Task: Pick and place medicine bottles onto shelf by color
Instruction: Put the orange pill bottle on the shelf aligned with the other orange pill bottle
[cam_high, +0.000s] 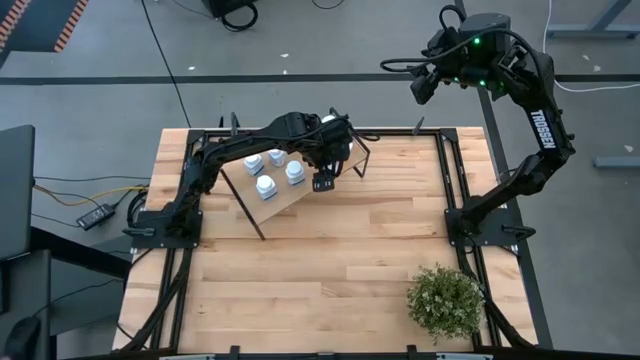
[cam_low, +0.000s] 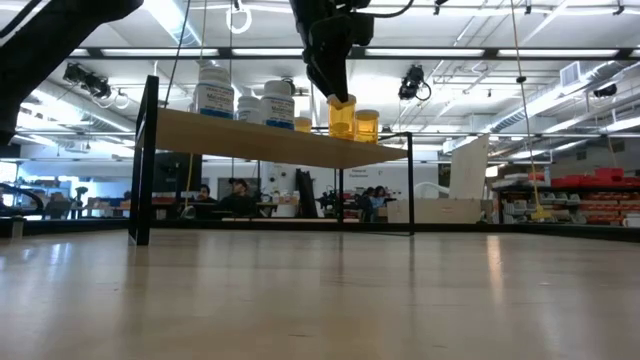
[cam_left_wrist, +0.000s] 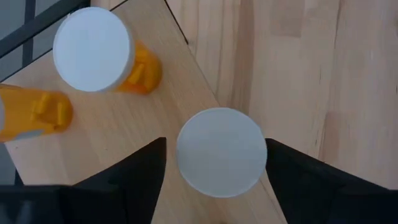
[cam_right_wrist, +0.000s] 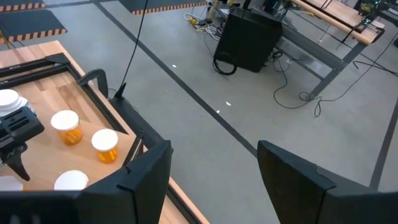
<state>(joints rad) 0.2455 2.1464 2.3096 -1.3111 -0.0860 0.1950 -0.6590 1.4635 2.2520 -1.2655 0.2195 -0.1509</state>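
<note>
The shelf (cam_high: 300, 197) stands at the table's far left, a slanted wood board on a black frame. Several white bottles (cam_high: 265, 187) stand on its left part and orange bottles (cam_low: 367, 125) on its right. My left gripper (cam_left_wrist: 216, 149) hangs over the right end, pointing steeply down. It is open, with a finger on either side of one orange bottle's white cap (cam_left_wrist: 221, 152). That bottle (cam_low: 342, 115) stands upright on the board. My right gripper (cam_right_wrist: 214, 149) is open and holds nothing. It waits high beyond the table's far right corner (cam_high: 422, 88). My left gripper comes at the orange bottle's white cap (cam_left_wrist: 186, 155) from above, one finger on each side. A narrow gap shows between one finger (cam_left_wrist: 146, 171) and the cap. Whether the other finger (cam_left_wrist: 286, 168) touches the cap, I cannot tell. The bottle's base rests on the shelf (cam_left_wrist: 124, 143).
A green potted plant (cam_high: 445, 300) stands at the near right. Black frame rails (cam_high: 455, 175) run along the table's edges. Two more orange bottles (cam_left_wrist: 134, 68) stand close behind the one between the fingers. Bare wood (cam_high: 330, 270) spreads across the table's middle and near side.
</note>
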